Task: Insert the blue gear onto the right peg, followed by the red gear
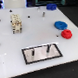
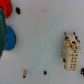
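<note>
The blue gear [image 1: 59, 25] lies flat on the white worktop [image 1: 27, 39], with the red gear [image 1: 66, 33] just beside it at its four o'clock in the exterior view. The plate [image 1: 40, 53] sits toward six o'clock, well apart, its right peg [image 1: 47, 48] upright and bare beside its twin [image 1: 33, 53]. A beige block [image 1: 16, 23] stands at ten o'clock; the fingers are out of sight, so their state cannot be told.
</note>
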### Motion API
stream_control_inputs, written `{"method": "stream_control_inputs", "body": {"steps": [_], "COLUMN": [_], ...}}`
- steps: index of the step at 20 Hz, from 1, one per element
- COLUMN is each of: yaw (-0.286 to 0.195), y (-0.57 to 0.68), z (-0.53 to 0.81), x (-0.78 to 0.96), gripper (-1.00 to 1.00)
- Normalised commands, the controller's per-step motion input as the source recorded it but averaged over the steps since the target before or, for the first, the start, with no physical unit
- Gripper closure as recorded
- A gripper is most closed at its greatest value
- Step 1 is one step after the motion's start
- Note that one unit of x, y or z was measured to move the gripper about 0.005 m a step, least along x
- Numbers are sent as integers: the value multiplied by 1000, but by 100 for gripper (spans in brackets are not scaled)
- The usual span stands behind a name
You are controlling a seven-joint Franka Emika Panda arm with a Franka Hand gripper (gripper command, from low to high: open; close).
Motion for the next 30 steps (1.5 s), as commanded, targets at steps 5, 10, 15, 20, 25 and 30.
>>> {"method": "stream_control_inputs", "body": {"steps": [5, 10, 15, 20, 25, 30], "yaw": [0, 0, 0, 0, 0, 0], "y": [651, 695, 673, 645, 549, 313], "z": [0, -10, -185, -320, -401, -508], "x": [-451, -432, -344, -289, -256, -239], "gripper": [-100, -100, -100, -100, -100, -100]}}
